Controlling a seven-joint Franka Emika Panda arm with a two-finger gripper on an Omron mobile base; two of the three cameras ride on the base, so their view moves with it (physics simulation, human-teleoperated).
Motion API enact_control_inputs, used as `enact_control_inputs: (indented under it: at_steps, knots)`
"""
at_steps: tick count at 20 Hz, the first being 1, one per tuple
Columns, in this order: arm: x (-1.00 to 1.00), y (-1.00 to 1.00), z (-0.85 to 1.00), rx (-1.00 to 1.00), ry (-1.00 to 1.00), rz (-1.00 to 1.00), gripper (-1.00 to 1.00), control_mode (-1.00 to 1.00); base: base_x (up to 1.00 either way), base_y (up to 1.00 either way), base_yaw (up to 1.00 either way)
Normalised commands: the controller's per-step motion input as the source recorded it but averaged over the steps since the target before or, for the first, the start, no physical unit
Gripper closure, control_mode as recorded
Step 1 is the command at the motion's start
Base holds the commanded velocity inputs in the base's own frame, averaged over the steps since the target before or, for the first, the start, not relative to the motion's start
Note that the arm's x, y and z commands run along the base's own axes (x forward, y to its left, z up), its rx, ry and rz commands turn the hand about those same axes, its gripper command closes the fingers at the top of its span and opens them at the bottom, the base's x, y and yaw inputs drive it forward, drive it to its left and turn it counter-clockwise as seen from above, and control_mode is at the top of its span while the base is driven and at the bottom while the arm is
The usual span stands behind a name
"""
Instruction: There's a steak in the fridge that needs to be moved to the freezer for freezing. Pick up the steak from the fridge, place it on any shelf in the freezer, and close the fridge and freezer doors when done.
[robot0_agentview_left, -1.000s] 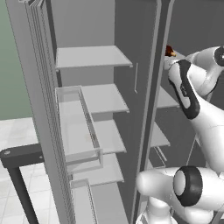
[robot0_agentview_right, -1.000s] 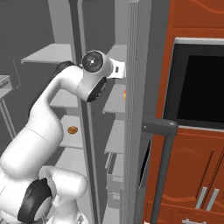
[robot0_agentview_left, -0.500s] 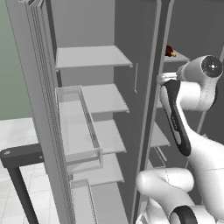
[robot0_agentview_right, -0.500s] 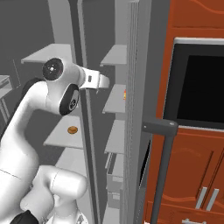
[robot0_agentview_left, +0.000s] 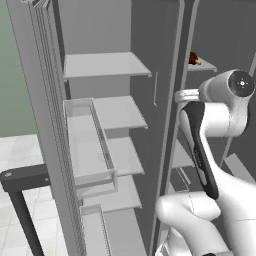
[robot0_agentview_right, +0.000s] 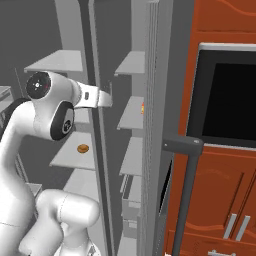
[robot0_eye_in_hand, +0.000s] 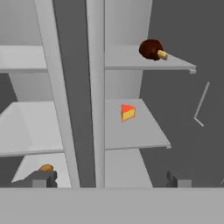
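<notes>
The steak (robot0_eye_in_hand: 151, 49), a dark red-brown lump with a tan end, lies on the top shelf (robot0_eye_in_hand: 131, 61) of the narrower right-hand compartment, the freezer (robot0_agentview_left: 200, 125); it also shows as the steak (robot0_agentview_left: 194, 59) in the left base view. My gripper (robot0_eye_in_hand: 109, 179) is open and holds nothing. It hangs in front of the divider post between the two compartments, below and well back from the steak. From the sides the gripper (robot0_agentview_left: 181, 95) (robot0_agentview_right: 106, 98) is level with the middle shelves. The wider fridge (robot0_agentview_left: 105, 100) is on the left. Both doors (robot0_agentview_left: 45, 125) (robot0_agentview_right: 155, 125) stand open.
An orange wedge (robot0_eye_in_hand: 127, 112) sits on the freezer's middle shelf. A flat orange disc (robot0_agentview_right: 82, 148) lies on a lower fridge shelf. Clear bins (robot0_agentview_left: 87, 145) jut from the left door, and dark bar handles (robot0_agentview_left: 20, 185) (robot0_agentview_right: 182, 150) stick out. Red-brown cabinets with a black oven panel (robot0_agentview_right: 225, 100) stand on the right.
My arm has drawn back from the top shelf by the steak and lowered towards the base. The gripper stayed open and the steak stayed on its shelf.
</notes>
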Motion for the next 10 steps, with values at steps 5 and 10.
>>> enact_control_inputs:
  at_steps: [5,10]
  knots:
    - [-0.35,0.21,-0.05,0.00,0.02,0.00,-1.00,-1.00,0.00,0.00,0.00]
    - [-0.51,0.15,-0.05,0.00,0.01,0.00,-1.00,-1.00,0.00,0.00,0.00]
